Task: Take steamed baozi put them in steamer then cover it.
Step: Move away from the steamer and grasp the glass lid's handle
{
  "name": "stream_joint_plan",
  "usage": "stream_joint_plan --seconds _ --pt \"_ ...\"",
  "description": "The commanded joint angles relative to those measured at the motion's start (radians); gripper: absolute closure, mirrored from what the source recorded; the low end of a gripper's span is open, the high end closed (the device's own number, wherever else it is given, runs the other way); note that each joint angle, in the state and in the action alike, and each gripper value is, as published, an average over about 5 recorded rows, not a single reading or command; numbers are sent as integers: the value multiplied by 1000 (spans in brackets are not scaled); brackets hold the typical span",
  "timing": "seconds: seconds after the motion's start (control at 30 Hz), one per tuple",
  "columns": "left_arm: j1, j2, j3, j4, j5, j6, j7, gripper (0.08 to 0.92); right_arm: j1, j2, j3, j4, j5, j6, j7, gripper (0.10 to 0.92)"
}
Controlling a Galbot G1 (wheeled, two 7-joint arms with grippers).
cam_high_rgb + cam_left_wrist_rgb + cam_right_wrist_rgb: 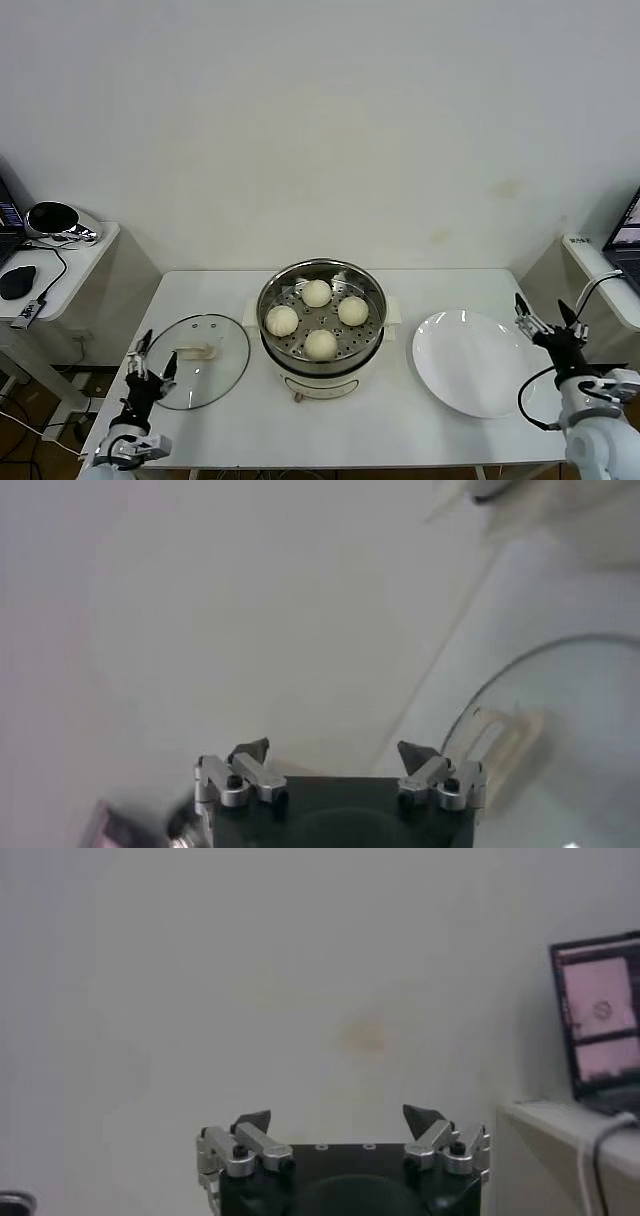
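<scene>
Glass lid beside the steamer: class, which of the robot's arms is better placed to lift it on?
Left. The open left gripper hovers beside the round clear glass lid; the right gripper waits beyond the white plate.

The head view looks forward and down from above onto the tabletop (400, 420), taking in the steamer (321, 320), the cover (203, 347) and both arms. The left wrist view sits low behind its own jaws, facing the wall and sharing the cover (560, 740) with the head view. The right wrist view faces only the wall and a screen (600, 1013).
</scene>
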Motion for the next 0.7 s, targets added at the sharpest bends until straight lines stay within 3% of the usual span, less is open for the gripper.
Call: stream_joint_plan --seconds 0.03,0.7 --pt "-52 35 31 125 250 -25 4 177 -30 19 45 9 13 -6 9 203" --pt "-183 -12 88 237 276 61 -49 177 -41 39 68 11 26 -4 11 203"
